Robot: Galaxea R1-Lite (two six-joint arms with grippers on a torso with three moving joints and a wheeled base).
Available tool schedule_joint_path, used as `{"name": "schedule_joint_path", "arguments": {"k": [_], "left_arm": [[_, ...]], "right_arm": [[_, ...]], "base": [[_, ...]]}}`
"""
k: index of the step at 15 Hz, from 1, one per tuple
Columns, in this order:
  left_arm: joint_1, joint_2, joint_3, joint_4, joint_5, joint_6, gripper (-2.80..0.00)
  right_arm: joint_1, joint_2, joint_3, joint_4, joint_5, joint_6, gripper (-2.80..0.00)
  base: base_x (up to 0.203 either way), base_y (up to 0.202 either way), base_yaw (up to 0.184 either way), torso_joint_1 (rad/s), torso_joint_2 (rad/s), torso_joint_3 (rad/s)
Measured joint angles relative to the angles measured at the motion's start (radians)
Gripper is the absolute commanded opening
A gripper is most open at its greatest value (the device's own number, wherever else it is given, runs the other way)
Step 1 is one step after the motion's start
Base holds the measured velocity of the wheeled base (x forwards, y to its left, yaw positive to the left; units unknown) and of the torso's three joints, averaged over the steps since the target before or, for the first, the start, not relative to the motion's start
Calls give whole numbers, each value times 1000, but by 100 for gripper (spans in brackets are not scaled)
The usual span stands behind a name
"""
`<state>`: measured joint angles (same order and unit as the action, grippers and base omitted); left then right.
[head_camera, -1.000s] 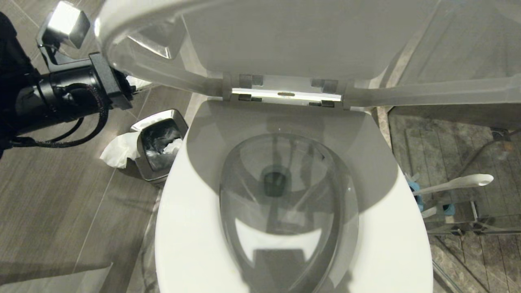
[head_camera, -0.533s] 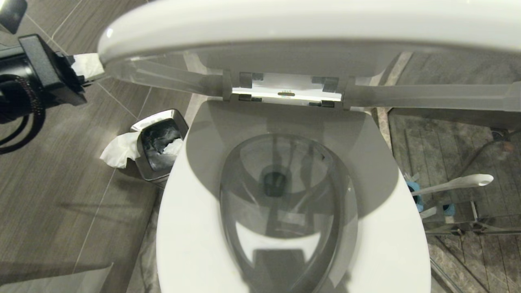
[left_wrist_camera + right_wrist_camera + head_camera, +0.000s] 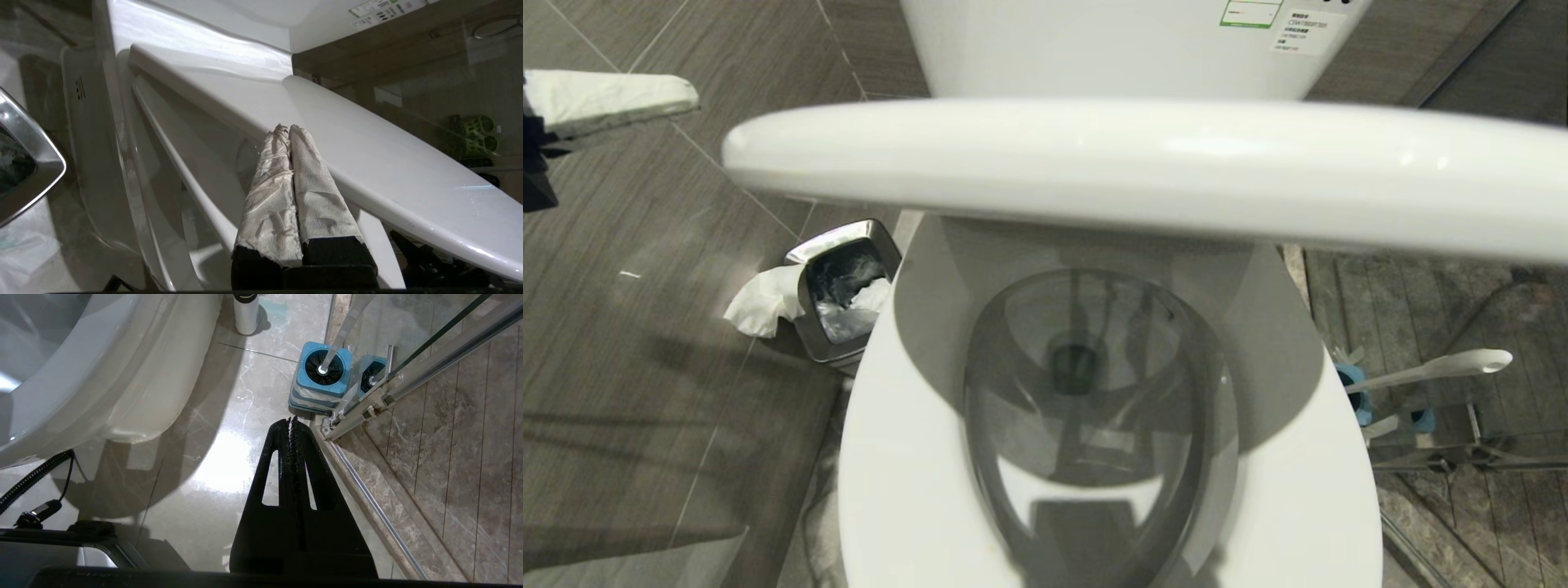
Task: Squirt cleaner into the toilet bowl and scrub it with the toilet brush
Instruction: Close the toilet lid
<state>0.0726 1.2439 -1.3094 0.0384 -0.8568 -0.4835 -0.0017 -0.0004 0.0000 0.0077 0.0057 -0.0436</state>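
Toilet bowl: lid half-raised mid-frame; my left gripper, paper-wrapped and clenched empty, upper left; brush unreached.

toilet bowl: glossy white rim, grey-shadowed basin with a dark drain
lid: glossy white
cistern: white, with a green-and-white label
toilet brush: white handle, black bristles seen in the right wrist view
holder: blue top, grey-striped sides
waste bin: shiny steel rim, dark inside
tissue: white
floor: pale marbled tiles with dark joints
left gripper: black, fingers wrapped in white paper
right gripper: black
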Motion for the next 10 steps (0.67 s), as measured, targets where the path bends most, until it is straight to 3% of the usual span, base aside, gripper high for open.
{"name": "schedule_joint_path", "arguments": {"k": [10], "left_arm": [[13,-24,-64,2,4,1,-280]], "right_arm": [[0,0,0,0,0,0,-280]], "base": [[0,0,0,0,0,0]]}}
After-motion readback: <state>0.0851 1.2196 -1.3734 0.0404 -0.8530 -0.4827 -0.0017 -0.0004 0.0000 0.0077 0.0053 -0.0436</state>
